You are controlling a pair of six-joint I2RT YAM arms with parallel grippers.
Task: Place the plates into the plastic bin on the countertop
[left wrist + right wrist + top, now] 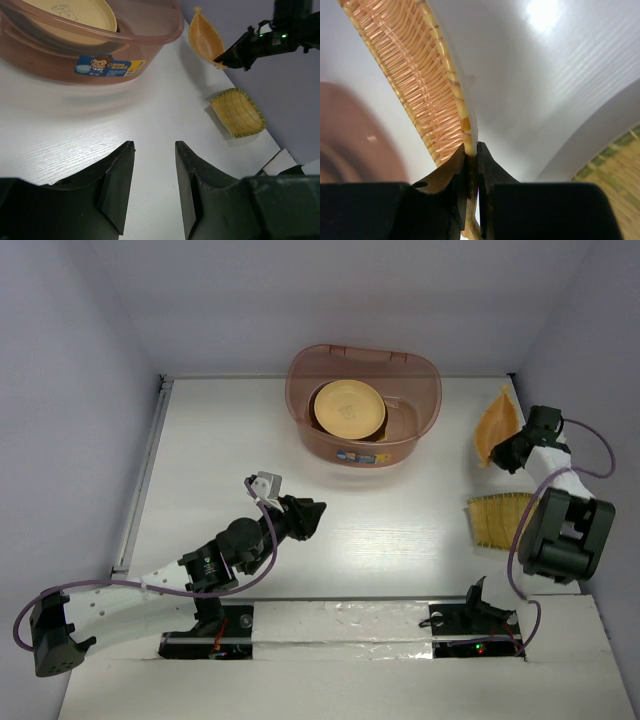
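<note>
The reddish-brown plastic bin (364, 405) stands at the back of the white countertop (380, 520) with a round yellow-orange plate (348, 408) on top of others inside. At the right wall, my right gripper (505, 453) is shut on the rim of the orange leaf-shaped plate (494, 425), which is tilted up; the wrist view shows its woven rim (465, 125) pinched between the jaws (472, 150). A yellow woven rectangular plate (497, 520) lies flat nearer the front right. My left gripper (154, 147) hovers open and empty over the middle of the countertop, pointing to the right.
Pale walls close in the countertop on the left, back and right. The right arm's elbow (565, 530) hangs over the right edge beside the rectangular plate. The arm bases (330, 625) sit on a taped strip at the near edge.
</note>
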